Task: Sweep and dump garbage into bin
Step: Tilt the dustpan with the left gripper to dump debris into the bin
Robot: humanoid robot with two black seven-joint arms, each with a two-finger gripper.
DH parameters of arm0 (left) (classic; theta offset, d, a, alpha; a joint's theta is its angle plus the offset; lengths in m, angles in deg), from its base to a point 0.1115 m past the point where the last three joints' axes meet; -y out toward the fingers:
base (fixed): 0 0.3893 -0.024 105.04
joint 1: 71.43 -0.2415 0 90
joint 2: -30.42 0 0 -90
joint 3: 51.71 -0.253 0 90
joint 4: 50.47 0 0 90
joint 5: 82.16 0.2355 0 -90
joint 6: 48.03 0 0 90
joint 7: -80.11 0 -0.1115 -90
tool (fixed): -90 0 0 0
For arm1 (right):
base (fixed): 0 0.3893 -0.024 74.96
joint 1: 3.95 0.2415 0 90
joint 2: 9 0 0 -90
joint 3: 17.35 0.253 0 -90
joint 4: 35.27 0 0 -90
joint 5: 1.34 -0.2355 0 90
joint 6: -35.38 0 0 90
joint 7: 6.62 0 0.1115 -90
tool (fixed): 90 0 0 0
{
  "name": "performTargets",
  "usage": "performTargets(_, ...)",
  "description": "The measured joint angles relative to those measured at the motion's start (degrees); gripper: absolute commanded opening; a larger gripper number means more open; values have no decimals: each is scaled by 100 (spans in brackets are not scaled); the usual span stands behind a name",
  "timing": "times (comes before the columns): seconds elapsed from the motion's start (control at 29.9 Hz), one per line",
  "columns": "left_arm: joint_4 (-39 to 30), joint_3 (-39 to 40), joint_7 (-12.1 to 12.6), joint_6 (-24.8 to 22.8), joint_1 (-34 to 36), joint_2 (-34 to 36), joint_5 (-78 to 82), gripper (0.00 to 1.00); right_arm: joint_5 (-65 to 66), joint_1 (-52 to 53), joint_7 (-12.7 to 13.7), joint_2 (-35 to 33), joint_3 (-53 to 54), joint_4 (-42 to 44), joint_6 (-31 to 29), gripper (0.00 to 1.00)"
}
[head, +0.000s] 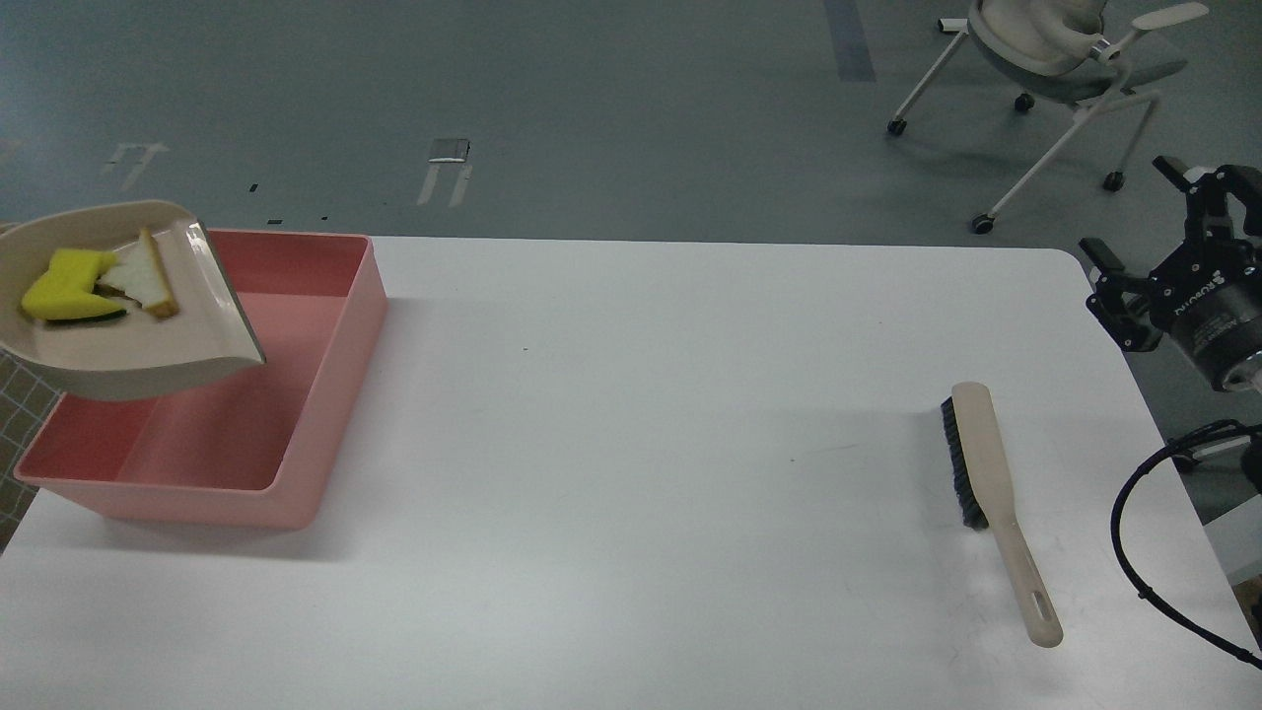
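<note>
The beige dustpan (128, 345) hangs above the left part of the pink bin (330, 325), its lip pointing right and slightly down over the bin's inside. In the pan lie the garbage scraps: the yellow sponge chunk (64, 286) and the white bread slice (138, 281) next to it. The pan's handle and my left gripper are outside the left edge of the view. My right gripper (1144, 232) is off the table's right edge, raised, with its fingers apart and nothing between them.
The beige brush with black bristles (986, 473) lies on the white table (631, 444) at the right, handle toward the front. A wheeled chair (1055, 49) stands on the floor at the back right. A black cable (1134, 552) loops at the right edge.
</note>
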Motion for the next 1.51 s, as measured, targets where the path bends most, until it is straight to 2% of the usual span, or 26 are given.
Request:
performTargets(0.23,-10,-30,-48,-47,71,865,659,5,-158,-93,-18,0,20,-10,0,88)
performTargets(0.54,46,-68,-155,-52,249,1185,2157,5,-515,-496,-51,17,22,-52,0,91)
performTargets(0.74,10,-147,-416,-52,363,1765,2561,6,-834,-507,-116,17,142,-83,0,91)
performTargets(0.9,-9,-422,-470,-52,382,1963,2803,6,-998,-506,-125,12,235,-86,0,92)
performTargets(1.17,-281,-407,-513,-48,486,2387,3118,6,-1022,-507,-148,11,362,-86,0,91)
performTargets(1.3,-409,-337,-451,-173,1093,2527,2961,6,-1073,-509,-149,11,510,-139,0,90)
performTargets(1.41,-429,-379,-315,-548,1824,2512,2772,6,-1261,-509,-136,11,582,-396,0,90)
performTargets(1.51,-428,-584,-150,-653,2331,2245,2560,6,-1313,-478,-125,17,590,-566,0,85)
